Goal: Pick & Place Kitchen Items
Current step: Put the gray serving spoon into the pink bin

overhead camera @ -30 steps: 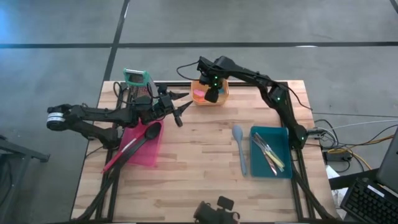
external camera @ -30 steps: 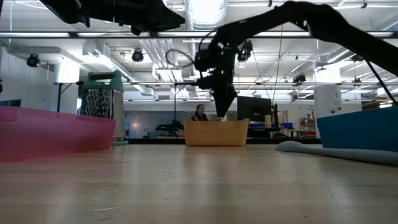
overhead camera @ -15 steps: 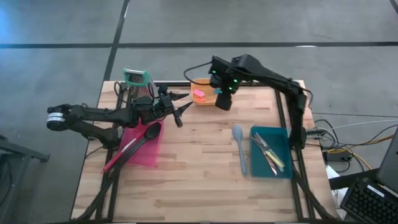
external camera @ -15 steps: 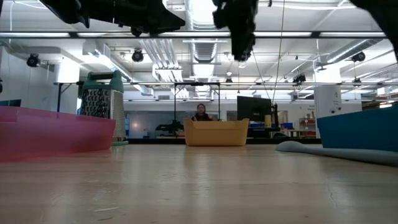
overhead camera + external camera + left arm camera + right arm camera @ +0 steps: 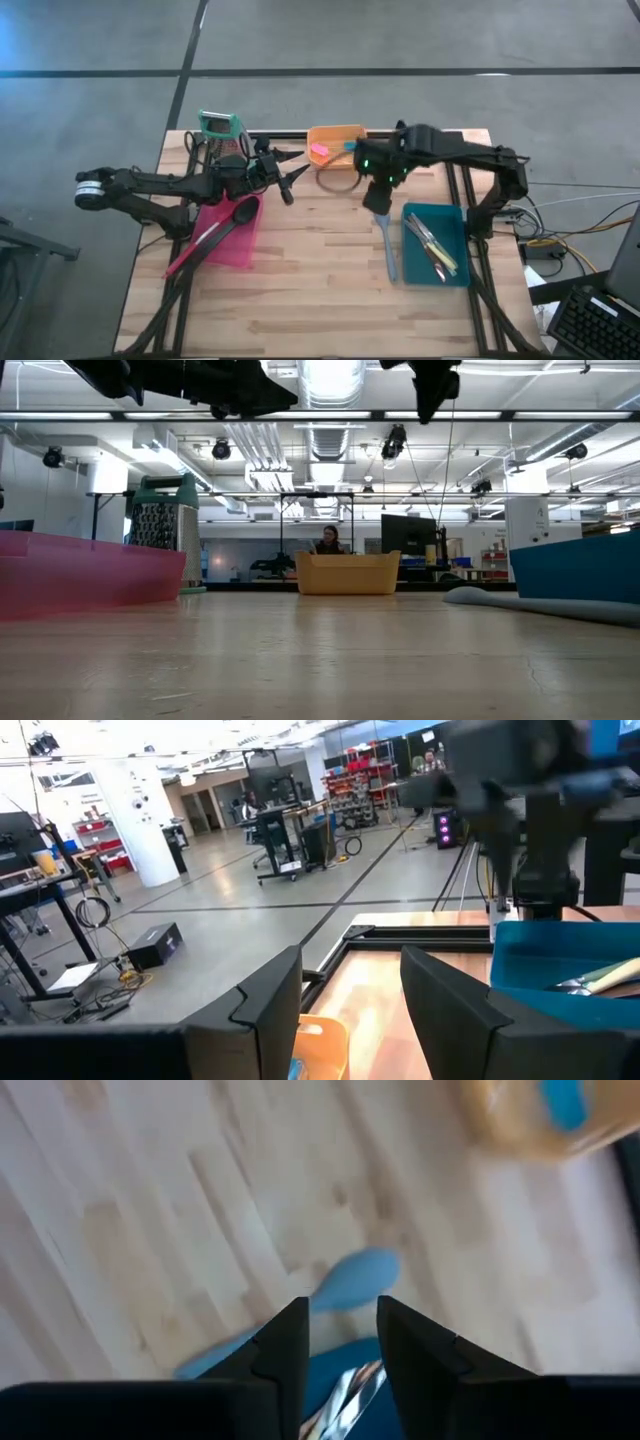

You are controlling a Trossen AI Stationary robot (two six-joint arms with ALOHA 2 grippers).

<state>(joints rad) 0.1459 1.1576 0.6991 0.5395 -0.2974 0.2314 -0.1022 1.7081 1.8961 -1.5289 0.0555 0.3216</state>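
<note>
A wooden table [image 5: 310, 270] seen from above, with 2 dark robot arms over it. The right gripper [image 5: 376, 198] hangs in the air above the bowl end of a pale-blue spoon [image 5: 385, 240], which lies flat on the wood just beside a teal tray [image 5: 452, 215]. In the right wrist view its 2 fingers [image 5: 285, 1342] stand a little apart with nothing between them, the spoon bowl showing in the gap below. The teal tray holds slim metal cutlery [image 5: 428, 238] and a yellow-handled tool [image 5: 444, 262].

The left gripper [image 5: 289, 186] waits at the table's left rear, raised off the surface, its fingers [image 5: 268, 1005] parted and empty. Just below it in the high view, a pink tray [image 5: 228, 250] holds a black spoon [image 5: 240, 212] and a red spoon [image 5: 192, 248], whose handles stick out over the tray's edge.

At the back of the table sits an orange tub [image 5: 335, 135] holding a pink tool [image 5: 319, 151] and a blue tool [image 5: 346, 146]. A green-topped metal grater [image 5: 220, 130] stands at the rear left corner. From table height, a person [image 5: 328, 540] shows far off in the room behind the tub.
</note>
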